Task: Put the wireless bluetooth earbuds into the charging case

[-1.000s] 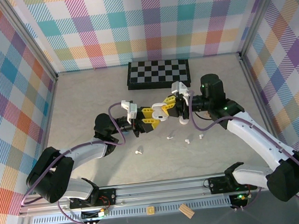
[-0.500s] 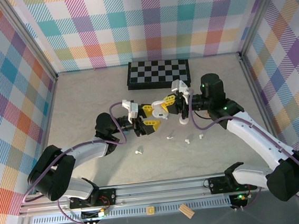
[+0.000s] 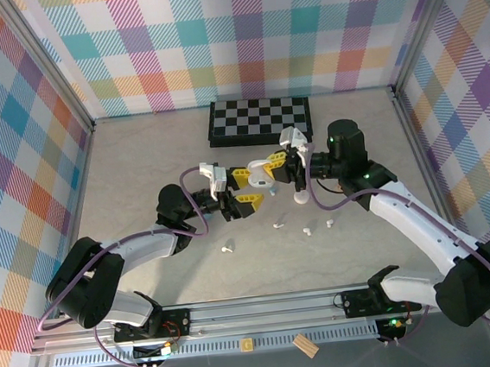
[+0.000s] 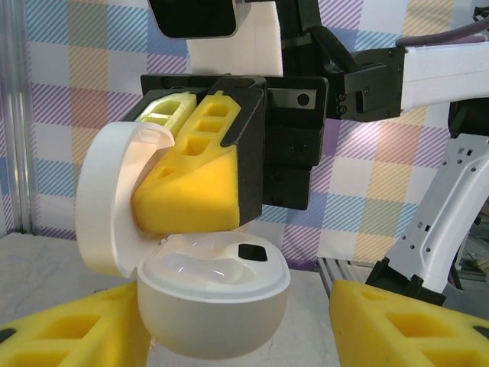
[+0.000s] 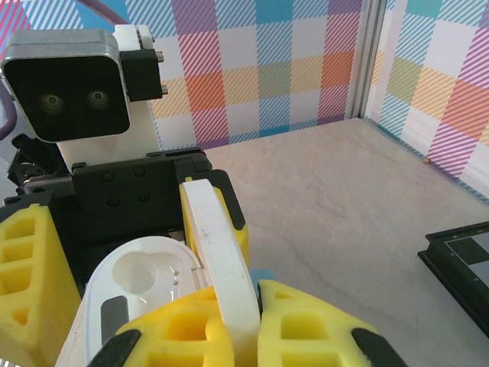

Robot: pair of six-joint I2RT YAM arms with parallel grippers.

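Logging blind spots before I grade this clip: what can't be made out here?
Top external: earbuds on the table, too small to make out in detail.
Top external: charging case, small and partly covered by the right tool.
Left wrist: case underside turned away from the camera.
Right wrist: case's near part hidden behind that tool's yellow fingers.

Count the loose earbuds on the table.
4 earbuds: one alone on the left, three in a loose row to its right. Others may be hidden by the case.
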